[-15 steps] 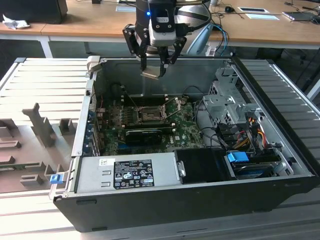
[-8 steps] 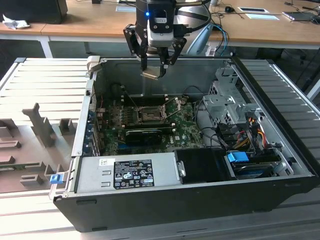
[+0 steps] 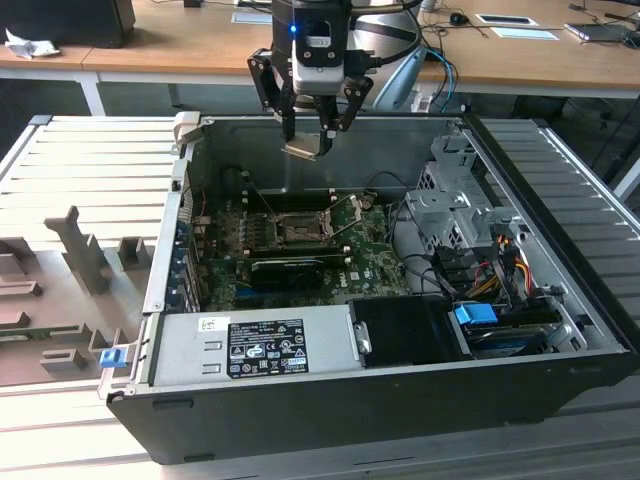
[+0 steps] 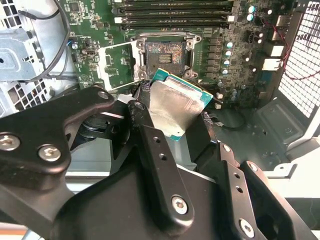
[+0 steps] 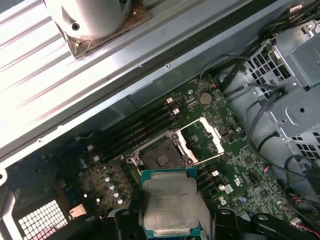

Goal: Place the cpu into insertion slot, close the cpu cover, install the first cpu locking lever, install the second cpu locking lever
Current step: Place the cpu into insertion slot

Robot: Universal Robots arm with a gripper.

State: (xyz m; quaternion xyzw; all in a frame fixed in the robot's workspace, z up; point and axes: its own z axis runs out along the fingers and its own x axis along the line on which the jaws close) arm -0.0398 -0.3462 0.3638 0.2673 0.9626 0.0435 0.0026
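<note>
In the exterior view the arm (image 3: 312, 20) is cut off at the picture's 12 o'clock edge, and the insertion slot (image 3: 298, 228) is too small to show detail. In the second wrist view the fingers (image 4: 150, 145) of the claw (image 4: 175, 127) hide the clamped edges of the cpu (image 4: 175, 102), and the cpu covers one corner of the insertion slot's rim.

We see the gripper (image 3: 307, 138) in the upper middle of the exterior view, pointing straight down, with its fingers (image 3: 288, 118) clamped on the tilted cpu (image 3: 304, 149).
</note>
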